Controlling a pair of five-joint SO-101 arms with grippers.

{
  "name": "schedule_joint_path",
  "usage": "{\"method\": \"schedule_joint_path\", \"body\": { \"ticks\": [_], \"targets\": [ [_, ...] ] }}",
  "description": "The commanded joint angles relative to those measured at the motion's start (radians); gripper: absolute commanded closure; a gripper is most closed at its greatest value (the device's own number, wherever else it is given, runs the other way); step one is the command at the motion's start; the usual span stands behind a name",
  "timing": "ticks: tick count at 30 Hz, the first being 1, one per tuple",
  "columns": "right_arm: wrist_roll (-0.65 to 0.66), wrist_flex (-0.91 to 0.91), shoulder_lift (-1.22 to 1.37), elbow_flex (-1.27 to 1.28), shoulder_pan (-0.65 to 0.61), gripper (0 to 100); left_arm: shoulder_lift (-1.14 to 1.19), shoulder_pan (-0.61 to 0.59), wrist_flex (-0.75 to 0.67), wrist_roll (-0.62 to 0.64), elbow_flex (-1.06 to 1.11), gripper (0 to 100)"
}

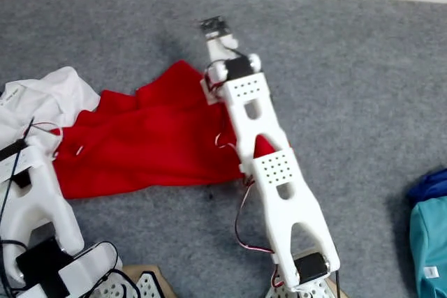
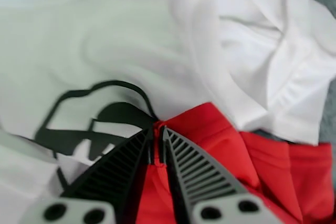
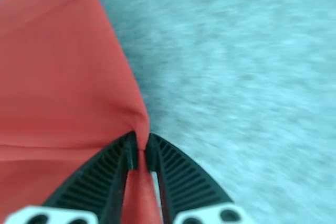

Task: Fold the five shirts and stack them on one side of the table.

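A red shirt (image 1: 147, 141) lies spread on the grey table, left of centre. My right arm (image 1: 269, 151) stretches from the near edge to the shirt's far corner. There my right gripper (image 3: 139, 141) is shut on a pinched fold of the red shirt (image 3: 63, 77). At the near left stands my left arm (image 1: 35, 186). My left gripper (image 2: 156, 129) is shut on an edge of the red shirt (image 2: 220, 150), just over a white shirt (image 2: 131, 35) with a black print. The white shirt (image 1: 42, 99) lies crumpled at the far left, partly under the red one.
A blue shirt (image 1: 431, 185) and a teal shirt (image 1: 429, 242) lie at the right edge. Bare grey table (image 1: 349, 82) spreads between them and the right arm. Cables (image 1: 241, 225) hang beside the right arm's base.
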Motion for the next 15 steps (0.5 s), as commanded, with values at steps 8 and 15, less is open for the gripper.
{"method": "schedule_joint_path", "body": {
  "ticks": [8,15],
  "targets": [
    [-0.048,0.173,-0.481,-0.105,0.182,99.2,-0.035,0.145,0.008,-0.040,-0.191,99],
    [-0.048,0.173,-0.719,-0.105,0.392,99.2,-0.035,0.140,0.098,-0.040,-0.380,99]
  ]
}}
